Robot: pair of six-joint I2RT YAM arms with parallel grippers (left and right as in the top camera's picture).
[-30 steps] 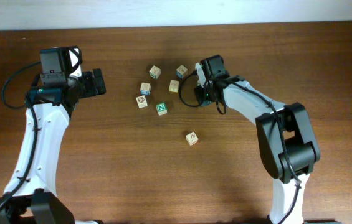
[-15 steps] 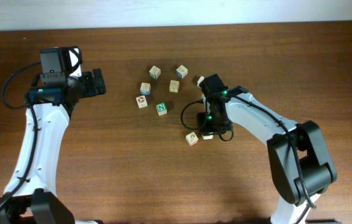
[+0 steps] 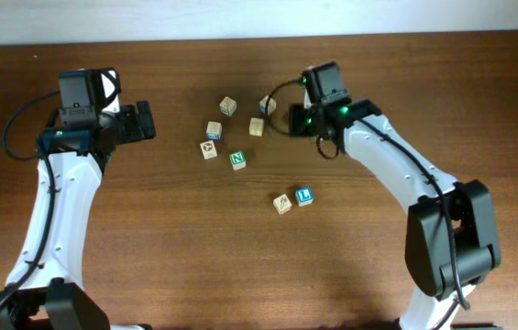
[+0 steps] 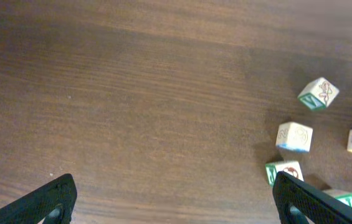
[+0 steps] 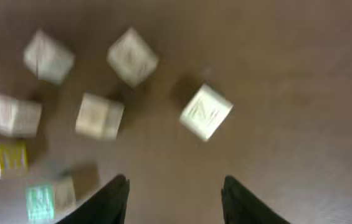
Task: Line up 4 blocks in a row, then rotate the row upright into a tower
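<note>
Nine small wooden cubes lie on the brown table. The green "N" block (image 3: pixel 237 160) sits mid-table, with an orange-red picture block (image 3: pixel 208 149) to its left. A block with a blue face and white letter (image 3: pixel 304 196) stands nearer the front, touching another picture block (image 3: pixel 282 203). My right gripper (image 3: pixel 288 119) hovers open beside the far blocks (image 3: pixel 268 104). In the blurred right wrist view the right gripper (image 5: pixel 176 182) holds nothing, and a pale block (image 5: pixel 205 112) lies just ahead. My left gripper (image 3: pixel 144 121) stands wide open at the left, its fingers (image 4: pixel 57 194) over bare wood.
More cubes sit at the far side of the cluster (image 3: pixel 228 105), (image 3: pixel 214 130), (image 3: pixel 257 126). The left wrist view shows several cubes at its right edge (image 4: pixel 294 137). The table's far edge (image 3: pixel 259 38) meets a pale wall.
My right gripper carried the blue-faced block toward the front, set it next to the lone picture block, opened, and swung back up to the far blocks. The left arm stayed still.
</note>
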